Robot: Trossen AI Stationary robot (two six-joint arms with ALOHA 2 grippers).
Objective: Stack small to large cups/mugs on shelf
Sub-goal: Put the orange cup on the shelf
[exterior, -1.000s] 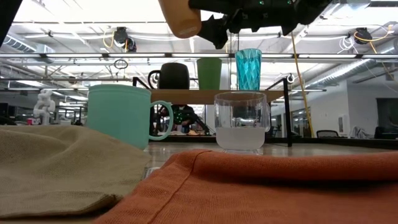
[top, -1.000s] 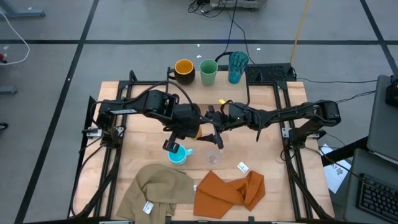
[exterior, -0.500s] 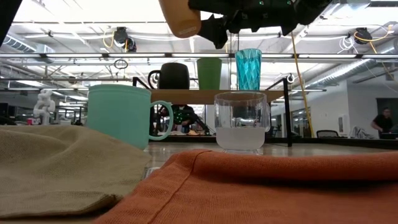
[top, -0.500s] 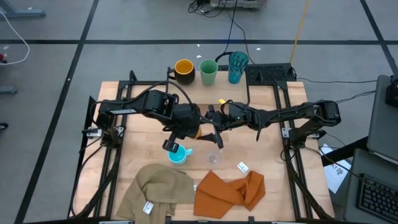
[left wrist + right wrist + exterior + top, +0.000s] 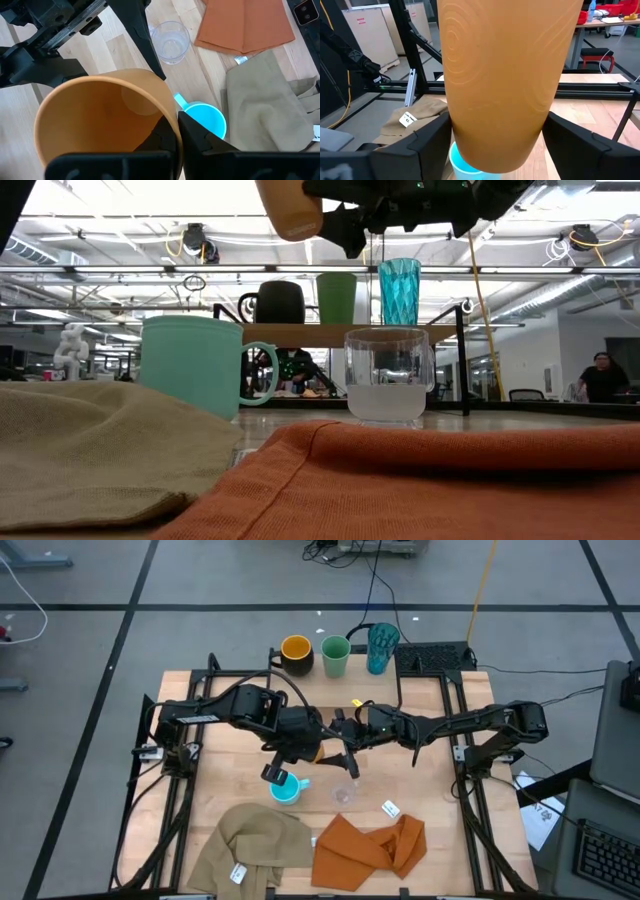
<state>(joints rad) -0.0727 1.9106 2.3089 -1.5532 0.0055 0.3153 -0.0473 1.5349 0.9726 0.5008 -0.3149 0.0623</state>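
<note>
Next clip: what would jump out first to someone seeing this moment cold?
The orange cup, held in mid-air over the table's middle: the left gripper pinches its rim while the right gripper straddles its body, as in a handover. Behind, the black mug, green cup and teal tumbler line the shelf.

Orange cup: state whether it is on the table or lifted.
Lifted. The orange cup hangs above the table, left gripper pinching its rim.

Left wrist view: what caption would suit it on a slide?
Left tool pinching the orange cup's rim above the blue mug and clear cup.
</note>
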